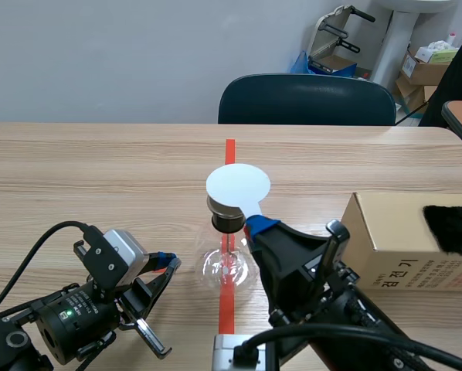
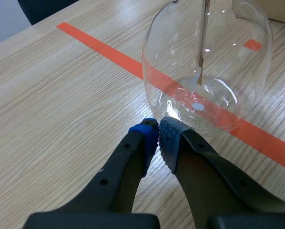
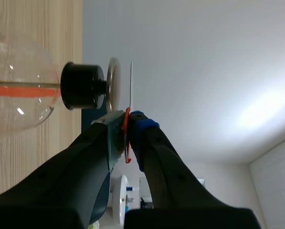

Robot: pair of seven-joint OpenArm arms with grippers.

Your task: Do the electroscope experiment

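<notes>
Glass: the flask (image 1: 227,267) stood upright in the middle of the surface (image 1: 100,178), on the orange-red tape line (image 1: 229,151), with a black stopper (image 1: 225,220) in its neck.
Left side: the left claw (image 1: 169,263) lay low on the wood, its fingers pressed together on nothing, with the tips at the foot of the flask.
Right side: the right claw (image 1: 260,226) pinched the stem of a white disc (image 1: 237,185) and held it flat over the stopper.
Left wrist view alone: a thin rod (image 2: 203,33) hung inside the flask (image 2: 228,57). The left claw (image 2: 157,131) was at the curved wall, and I could not tell whether it touched.
Right wrist view alone: a metal plate (image 3: 113,83) sat on the stopper (image 3: 83,86). The disc (image 3: 131,83), seen edge-on in the right claw (image 3: 128,124), stood just beside the plate, and a thin gap seemed to part them.
Edges: a cardboard box (image 1: 393,239) with black fur (image 1: 451,228) on it stood near the right edge, just beside the right arm.
Open room: bare wood lay to the left of the flask and beyond it, up to the far edge, where a chair (image 1: 307,100) stood.
</notes>
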